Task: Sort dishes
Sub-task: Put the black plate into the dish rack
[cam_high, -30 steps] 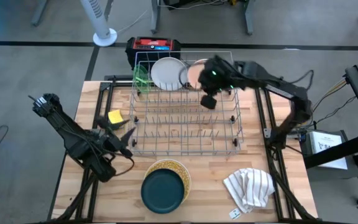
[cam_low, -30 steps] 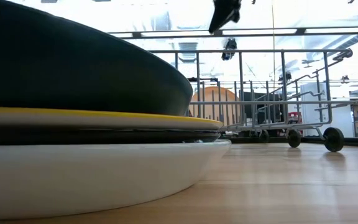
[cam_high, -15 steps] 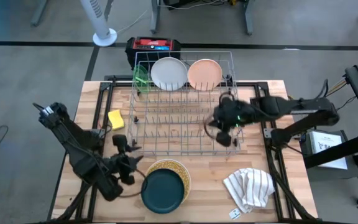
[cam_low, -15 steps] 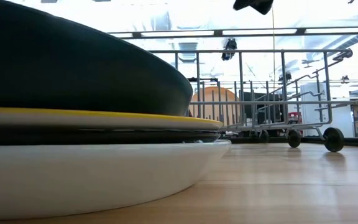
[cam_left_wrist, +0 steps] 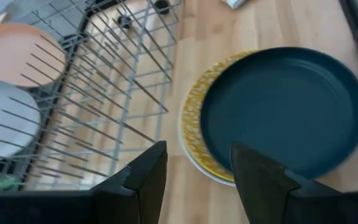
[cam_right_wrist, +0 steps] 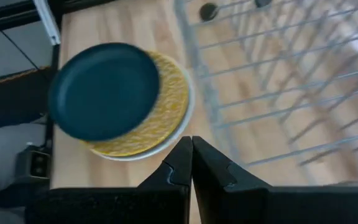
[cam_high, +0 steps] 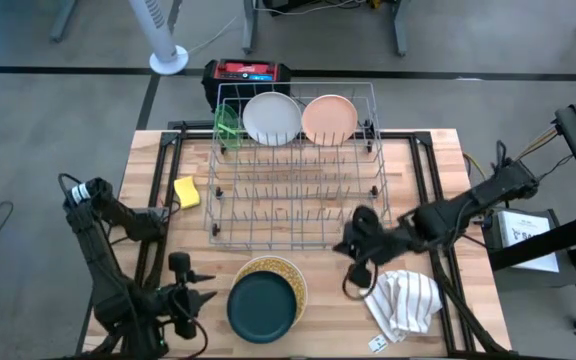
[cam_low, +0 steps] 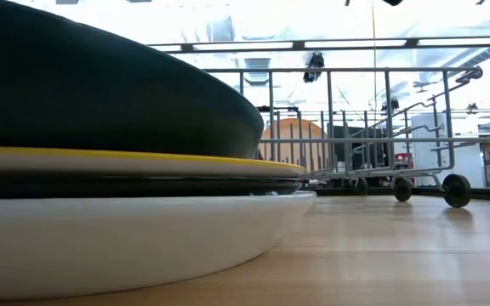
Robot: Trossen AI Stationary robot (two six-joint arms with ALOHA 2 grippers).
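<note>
A dark plate (cam_high: pixel 261 307) tops a stack near the table's front edge. Under it lie a speckled yellow plate (cam_high: pixel 286 271) and a white dish (cam_low: pixel 126 242). A lime-green dish (cam_high: pixel 227 125), a white plate (cam_high: pixel 271 117) and a peach plate (cam_high: pixel 329 118) stand on edge at the far end of the wire rack (cam_high: pixel 298 200). My left gripper (cam_high: pixel 200 298) hovers open just left of the stack, its fingers (cam_left_wrist: pixel 148 180) pointing at it. My right gripper (cam_high: pixel 356 275) hangs shut to the stack's right, near the rack's near right corner. Neither holds anything.
A yellow sponge (cam_high: pixel 186 190) lies left of the rack. A crumpled white towel (cam_high: pixel 403 300) lies at the near right, just beside my right gripper. A red and black box (cam_high: pixel 246 75) sits behind the rack. Bare wood shows between the stack and the towel.
My right gripper has swung from the peach plate at the rack's far end across the rack toward the near edge, sinking beside the towel; the peach plate stays standing in the rack. My left gripper has gone toward the near edge and turned toward the stack.
</note>
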